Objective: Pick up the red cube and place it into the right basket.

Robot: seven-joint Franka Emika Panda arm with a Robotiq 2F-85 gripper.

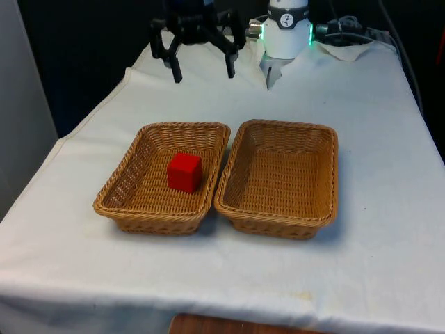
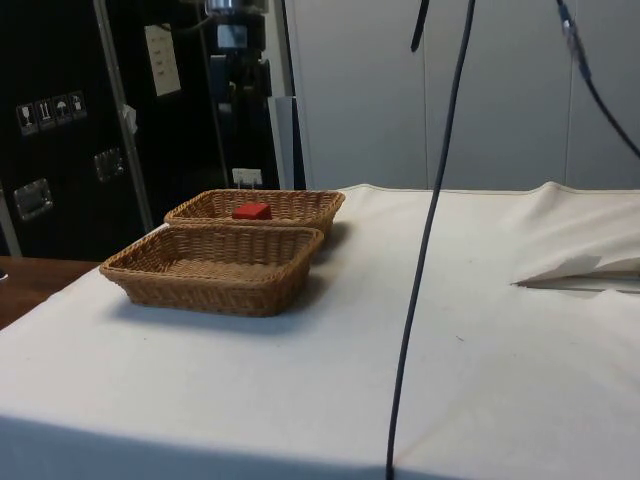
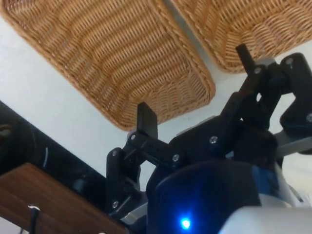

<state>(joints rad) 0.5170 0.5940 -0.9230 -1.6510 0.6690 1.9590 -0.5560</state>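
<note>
The red cube (image 1: 184, 172) lies inside the basket on the front view's left (image 1: 149, 221), close to its middle. The basket on the front view's right (image 1: 278, 174) holds nothing. In the side view the red cube (image 2: 252, 211) rests in the farther basket (image 2: 300, 205), behind the bare nearer basket (image 2: 215, 268). My gripper (image 1: 204, 69) hangs open high above the left basket and apart from the cube. In the wrist view the gripper (image 3: 195, 87) has its fingers (image 3: 146, 119) spread wide with nothing between them, and wicker baskets (image 3: 122, 58) lie beyond.
The two baskets sit side by side, rims nearly touching. The robot's white base (image 1: 286, 28) and cables (image 1: 348, 35) stand at the far end. A dark cable (image 2: 430, 230) hangs across the side view. A wooden surface (image 1: 229, 325) shows at the front edge.
</note>
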